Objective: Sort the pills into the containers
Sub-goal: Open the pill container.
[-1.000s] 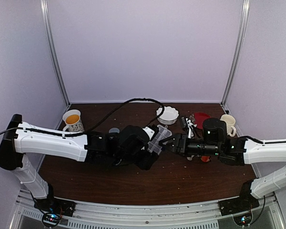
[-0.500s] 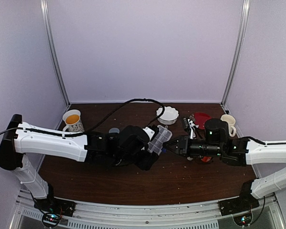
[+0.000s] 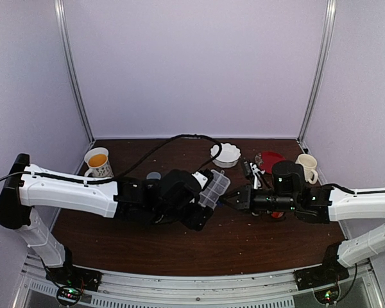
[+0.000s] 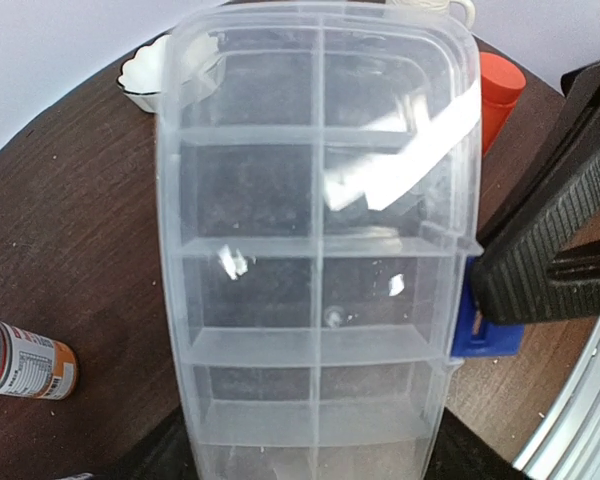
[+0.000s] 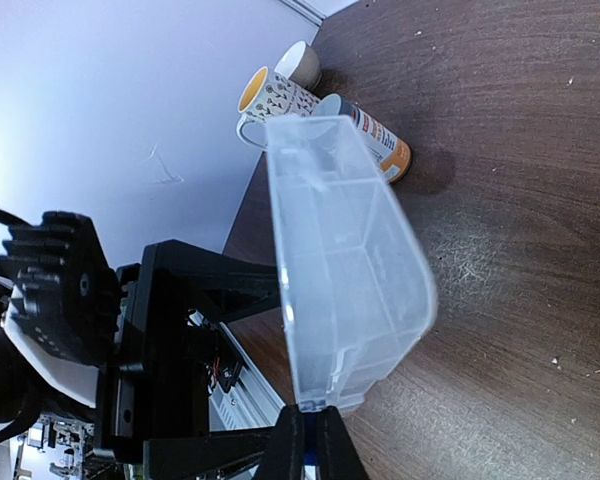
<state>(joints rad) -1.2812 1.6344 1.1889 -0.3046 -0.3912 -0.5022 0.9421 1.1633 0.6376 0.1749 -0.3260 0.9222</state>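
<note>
The left arm (image 3: 64,189) and the right arm (image 3: 366,202) wore white shells with black joints. A black cable (image 3: 179,136) arched off the left wrist. The right tool (image 5: 308,440) had black ribbed fingers (image 4: 545,265).

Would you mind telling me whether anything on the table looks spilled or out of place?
An orange bottle stands upright on the table, and tiny pale specks are scattered across the wood. The organizer box is off the table, tilted.

Clear organizer box (image 4: 320,250) fills the view, right gripper (image 4: 492,285) pinching its blue latch (image 4: 488,338).
</note>
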